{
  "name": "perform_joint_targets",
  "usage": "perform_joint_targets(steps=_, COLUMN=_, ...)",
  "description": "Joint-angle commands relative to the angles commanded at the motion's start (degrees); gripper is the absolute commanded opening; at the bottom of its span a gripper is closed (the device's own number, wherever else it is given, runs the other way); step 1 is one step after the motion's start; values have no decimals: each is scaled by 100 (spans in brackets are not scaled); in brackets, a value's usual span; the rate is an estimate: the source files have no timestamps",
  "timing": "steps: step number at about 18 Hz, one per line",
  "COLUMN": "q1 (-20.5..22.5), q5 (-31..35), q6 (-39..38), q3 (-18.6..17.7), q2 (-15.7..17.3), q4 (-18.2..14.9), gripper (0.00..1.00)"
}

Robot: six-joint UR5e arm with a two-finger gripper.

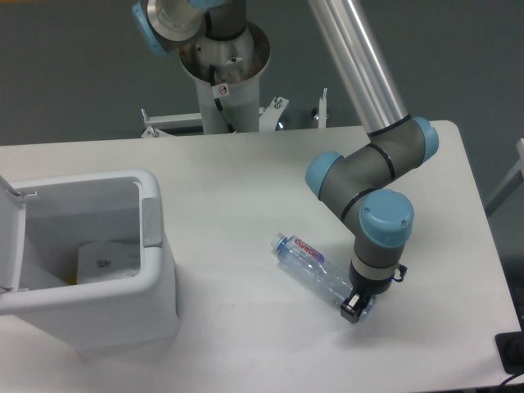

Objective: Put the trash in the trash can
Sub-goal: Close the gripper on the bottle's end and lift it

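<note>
A clear plastic bottle with a red-lettered label and pale blue cap lies slanted on the white table, cap toward the upper left. My gripper points down at the bottle's base end, its dark fingers closed around that end. The white boxy trash can stands at the left of the table, open at the top, with a grey pad on its right rim. It is about a bottle length left of the cap. A pale flat item lies inside on its floor.
The robot's base column stands behind the table's far edge with metal brackets beside it. The can's open lid hangs at the left frame edge. The table's right edge runs close to my arm's elbow.
</note>
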Motion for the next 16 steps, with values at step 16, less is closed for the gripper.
perform_joint_targets(steps=16, q1=9, q5=-52, q6=141, q3=570, q2=764, q4=-35, gripper=58)
